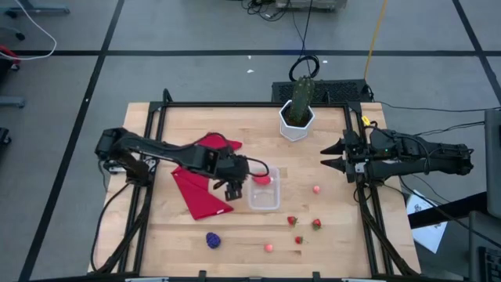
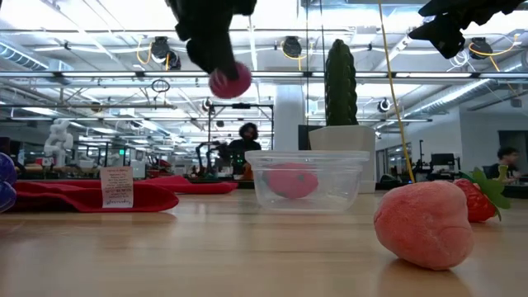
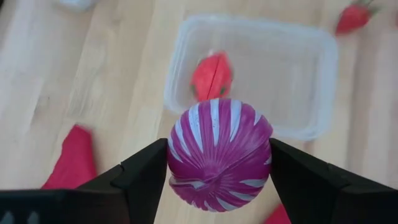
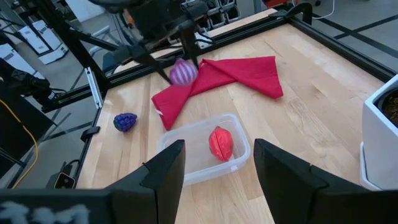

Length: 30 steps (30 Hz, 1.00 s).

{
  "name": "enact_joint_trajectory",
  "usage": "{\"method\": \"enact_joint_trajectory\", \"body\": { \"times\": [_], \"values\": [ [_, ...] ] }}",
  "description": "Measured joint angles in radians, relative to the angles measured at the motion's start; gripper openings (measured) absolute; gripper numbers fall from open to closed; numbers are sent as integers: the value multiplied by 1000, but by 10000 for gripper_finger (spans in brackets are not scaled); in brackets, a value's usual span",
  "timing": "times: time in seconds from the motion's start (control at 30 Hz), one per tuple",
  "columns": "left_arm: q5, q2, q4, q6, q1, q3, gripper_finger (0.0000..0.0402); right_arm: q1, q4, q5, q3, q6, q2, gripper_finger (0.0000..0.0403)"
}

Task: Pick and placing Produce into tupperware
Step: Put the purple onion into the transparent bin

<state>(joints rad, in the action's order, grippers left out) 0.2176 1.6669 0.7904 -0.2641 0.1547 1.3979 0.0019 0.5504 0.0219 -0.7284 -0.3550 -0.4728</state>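
At table's front, left of centre: purple berry cluster point(image 1: 212, 240) loose on the wood, not yet collected. Just beside it, red cloth point(image 1: 202, 182) spread flat.

Above cloth's right edge, next to the tupperware point(image 1: 264, 200): left gripper point(image 1: 233, 187) raised clear of the table, fingers part-closed on a purple-and-white striped ball point(image 3: 219, 155), gripped on both sides, pads point(image 3: 148, 174) touching it. Ball still short of the container rim, as far as the overhead view shows; release presumably next once over the opening.

Inside tupperware: one red piece point(image 1: 262, 178) already lying at the end nearer the cactus pot point(image 1: 297, 121). So one item placed, one in transit.

Right of the container, on bare wood: pink piece point(image 1: 316, 189), two strawberries point(image 1: 292, 221) point(image 1: 316, 224), small red piece point(image 1: 298, 240), pink piece point(image 1: 268, 247) near front edge. Six left on the table counting the berry cluster; task judged under halfway.

At far right edge: right gripper point(image 1: 332, 155) waiting, raised, fingers point(image 4: 163, 172) apart, holding nothing.
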Motion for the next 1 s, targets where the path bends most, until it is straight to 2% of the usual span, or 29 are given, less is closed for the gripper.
{"method": "enact_joint_trajectory", "body": {
  "times": [0.2, 0.57, 1.0],
  "values": [
    [-35, 12, -140, 59, 48, 1, 269, 0, 0, 0, 0, 0, 0, 185],
    [-46, 31, -344, 74, 84, 0, 269, 0, 0, 0, 0, 0, -1, 185],
    [-140, 148, -424, 59, 50, 0, 269, 0, 2, 0, 0, 4, -20, 185]
  ]
}}
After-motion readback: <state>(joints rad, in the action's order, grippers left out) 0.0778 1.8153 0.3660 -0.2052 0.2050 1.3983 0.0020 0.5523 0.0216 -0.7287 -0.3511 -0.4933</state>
